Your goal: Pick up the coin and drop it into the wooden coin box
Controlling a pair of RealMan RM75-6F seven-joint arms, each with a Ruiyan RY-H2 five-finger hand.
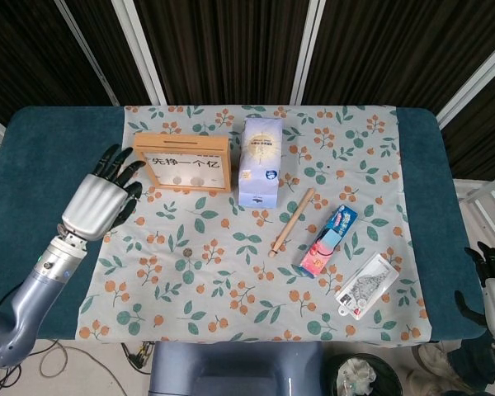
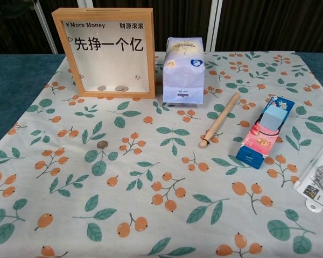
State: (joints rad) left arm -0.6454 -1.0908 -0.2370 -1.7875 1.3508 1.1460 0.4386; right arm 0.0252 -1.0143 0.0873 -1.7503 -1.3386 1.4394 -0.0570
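Note:
The wooden coin box [image 1: 182,142] stands upright at the back left of the floral cloth, with coins lying behind its window [image 2: 110,87]. One coin [image 2: 102,144] lies flat on the cloth in front of the box [image 1: 181,252]. My left hand [image 1: 99,198] hovers raised just left of the box, seen from its back, fingers bent forward toward the box's left side. The coin it pinches is hidden under the fingers. The chest view shows only this hand's blurred fingers at the top left edge. My right hand [image 1: 493,280] hangs empty off the table's right front corner.
A pale lilac pouch [image 1: 260,161] stands right of the box. A wooden stick [image 1: 293,220], a blue and pink packet [image 1: 328,240] and a clear blister pack [image 1: 367,285] lie toward the right front. Teal table [image 1: 49,165] borders the cloth.

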